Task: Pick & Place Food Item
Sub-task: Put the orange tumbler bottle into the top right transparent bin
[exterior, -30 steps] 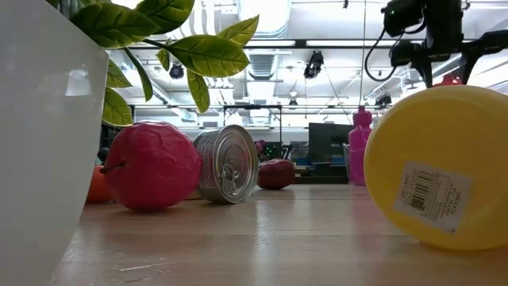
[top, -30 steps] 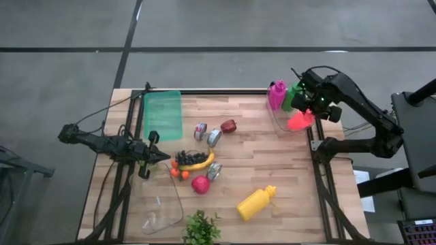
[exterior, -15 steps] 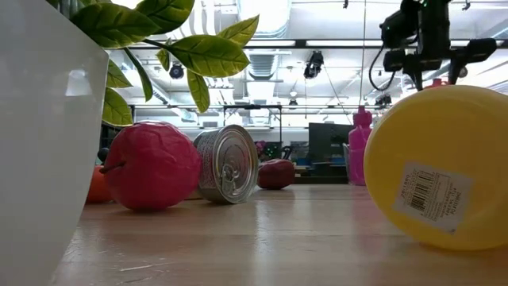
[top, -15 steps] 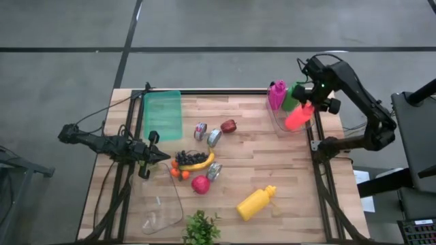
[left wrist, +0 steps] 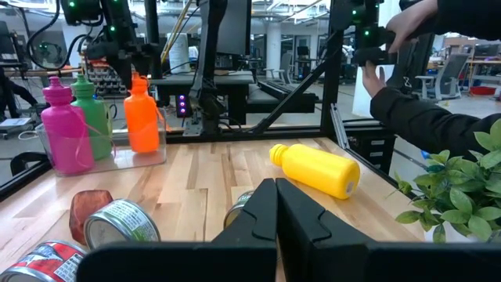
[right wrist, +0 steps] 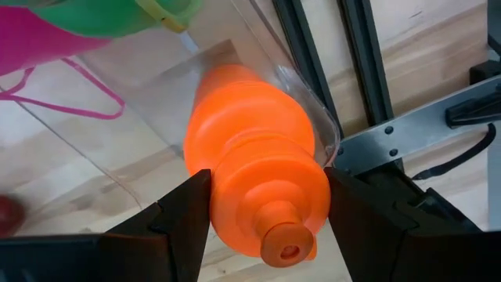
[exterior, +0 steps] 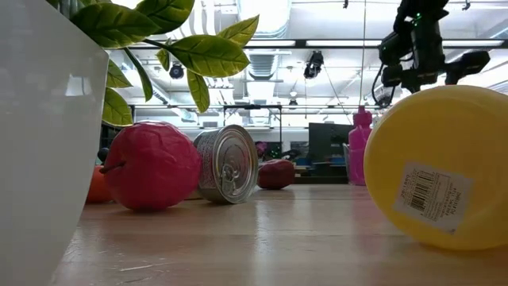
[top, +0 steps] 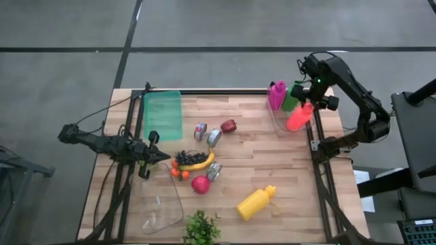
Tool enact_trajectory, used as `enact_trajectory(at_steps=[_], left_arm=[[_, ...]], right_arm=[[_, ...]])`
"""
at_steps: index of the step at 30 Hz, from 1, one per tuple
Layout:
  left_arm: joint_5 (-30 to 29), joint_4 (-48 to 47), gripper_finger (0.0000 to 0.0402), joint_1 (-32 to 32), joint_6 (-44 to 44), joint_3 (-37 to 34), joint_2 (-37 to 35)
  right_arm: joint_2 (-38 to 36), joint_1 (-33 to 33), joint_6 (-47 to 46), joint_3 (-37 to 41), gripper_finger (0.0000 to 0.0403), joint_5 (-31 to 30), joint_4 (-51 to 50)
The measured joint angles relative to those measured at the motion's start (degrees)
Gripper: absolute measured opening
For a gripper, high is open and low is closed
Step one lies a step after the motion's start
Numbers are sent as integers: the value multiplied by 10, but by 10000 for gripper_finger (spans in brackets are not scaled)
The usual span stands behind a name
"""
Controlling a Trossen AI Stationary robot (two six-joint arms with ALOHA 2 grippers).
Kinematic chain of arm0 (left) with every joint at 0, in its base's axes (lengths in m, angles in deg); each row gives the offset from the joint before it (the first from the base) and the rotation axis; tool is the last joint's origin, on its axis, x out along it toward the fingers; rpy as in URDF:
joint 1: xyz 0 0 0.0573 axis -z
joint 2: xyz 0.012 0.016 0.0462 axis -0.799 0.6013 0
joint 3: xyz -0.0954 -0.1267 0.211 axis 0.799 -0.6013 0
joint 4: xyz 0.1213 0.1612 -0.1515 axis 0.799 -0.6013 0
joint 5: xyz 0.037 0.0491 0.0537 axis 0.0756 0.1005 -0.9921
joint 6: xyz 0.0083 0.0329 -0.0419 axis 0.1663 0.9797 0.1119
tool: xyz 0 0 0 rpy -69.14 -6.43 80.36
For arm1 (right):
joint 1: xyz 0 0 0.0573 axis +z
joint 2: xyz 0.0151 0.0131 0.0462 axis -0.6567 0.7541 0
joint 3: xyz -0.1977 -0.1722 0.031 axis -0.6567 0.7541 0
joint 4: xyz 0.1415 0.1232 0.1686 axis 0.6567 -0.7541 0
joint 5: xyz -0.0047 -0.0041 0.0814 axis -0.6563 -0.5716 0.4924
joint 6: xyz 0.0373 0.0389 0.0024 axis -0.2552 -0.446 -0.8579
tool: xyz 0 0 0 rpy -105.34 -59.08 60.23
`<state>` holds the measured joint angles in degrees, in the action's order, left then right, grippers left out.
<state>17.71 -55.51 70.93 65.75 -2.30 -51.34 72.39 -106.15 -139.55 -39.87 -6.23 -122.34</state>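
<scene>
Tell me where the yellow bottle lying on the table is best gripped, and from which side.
Probably from above, across the wide body of the yellow bottle: it lies on its side, so fingers can straddle its girth, with clear table on both sides.

a: what's far right on the table?
b: clear bin at the back right corner, w/ three bottles in it. right gripper is over the one nearest the right edge.

a: centre?
b: two cans + an apple behind the banana & grapes. third can just right of the banana, round fruit in front.

a: front?
b: bottle on its side front right, plant at the front edge. left gripper sits left of the grapes.
</scene>
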Motion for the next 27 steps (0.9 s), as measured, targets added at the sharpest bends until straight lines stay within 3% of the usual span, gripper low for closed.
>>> enact_trajectory(at_steps=[27], left_arm=[[0, 0, 0, 0, 0, 0, 0]], right_arm=[[13, -1, 16, -1, 219, -7, 2]])
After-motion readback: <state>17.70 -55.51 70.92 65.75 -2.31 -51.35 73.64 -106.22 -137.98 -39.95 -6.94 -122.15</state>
